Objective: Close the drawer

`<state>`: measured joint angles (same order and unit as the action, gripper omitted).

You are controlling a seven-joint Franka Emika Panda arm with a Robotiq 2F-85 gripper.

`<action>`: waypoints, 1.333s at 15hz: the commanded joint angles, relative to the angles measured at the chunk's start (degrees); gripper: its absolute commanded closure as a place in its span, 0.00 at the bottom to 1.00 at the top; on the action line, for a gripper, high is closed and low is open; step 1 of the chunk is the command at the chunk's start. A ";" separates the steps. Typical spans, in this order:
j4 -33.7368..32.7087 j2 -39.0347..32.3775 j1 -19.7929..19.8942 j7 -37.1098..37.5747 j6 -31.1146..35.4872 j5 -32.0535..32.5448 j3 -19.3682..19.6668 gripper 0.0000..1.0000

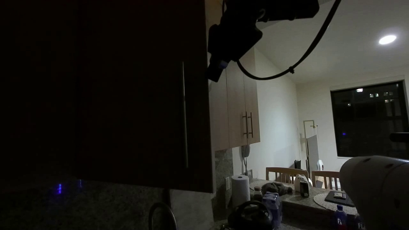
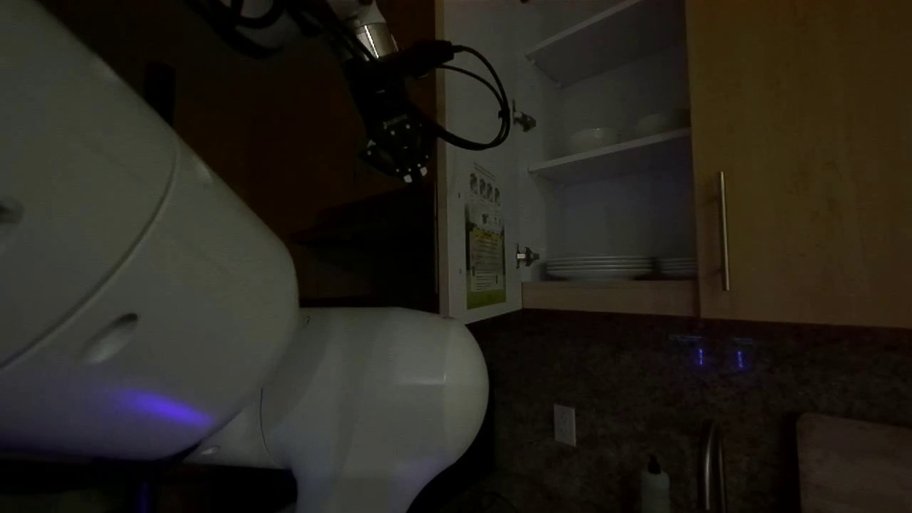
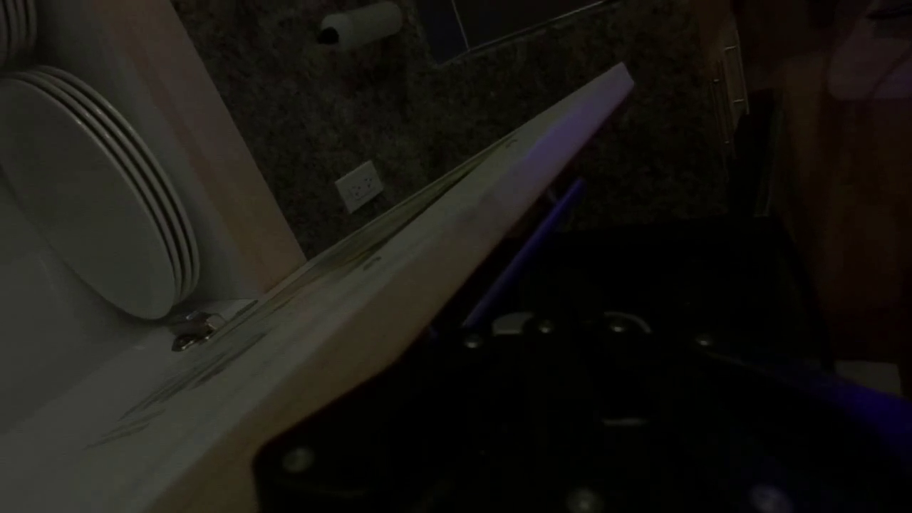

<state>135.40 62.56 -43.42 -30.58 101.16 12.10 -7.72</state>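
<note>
The door (image 1: 137, 111) is a tall flat panel, near-black in shadow, with a slim vertical bar handle (image 1: 184, 115). In an exterior view its white inner face (image 2: 456, 214) with a label shows, and it stands open on the hinges. The wrist view shows its edge (image 3: 427, 285) running diagonally and its handle (image 3: 527, 249) lit blue. My gripper (image 3: 581, 328) is on the handle side of the door, close to its free edge. In both exterior views the gripper (image 1: 213, 76) (image 2: 415, 174) looks shut and empty. I cannot tell whether it touches the door.
The open cabinet holds shelves (image 2: 613, 153), bowls and stacked plates (image 2: 598, 267). A closed cabinet door (image 2: 805, 164) stands to its right. Narrower cabinet doors (image 1: 236, 105) hang farther back. Below are a faucet (image 2: 712, 463), a bottle (image 2: 654, 488) and a paper towel roll (image 1: 240, 191).
</note>
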 commanded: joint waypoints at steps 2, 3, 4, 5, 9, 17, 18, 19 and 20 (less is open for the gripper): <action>-0.47 -2.52 3.79 3.81 5.20 -0.17 -1.75 0.93; 0.02 -2.61 4.93 5.39 7.70 0.28 -2.37 0.93; 0.81 -2.35 6.59 7.82 11.22 1.08 -3.35 0.93; 1.34 -2.46 8.08 9.57 14.08 1.72 -4.30 0.93; 1.89 -3.30 14.51 13.30 20.62 2.63 -7.59 0.93; 2.04 -2.10 27.41 21.80 26.88 6.04 -12.47 0.93; 2.08 -1.86 29.13 23.48 27.52 7.04 -13.14 0.93; 2.29 -1.37 31.13 25.51 28.13 8.26 -13.86 0.93; 2.16 -1.13 32.64 26.98 28.05 9.27 -14.40 0.93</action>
<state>136.91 59.95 -15.83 -8.23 127.16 18.23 -20.26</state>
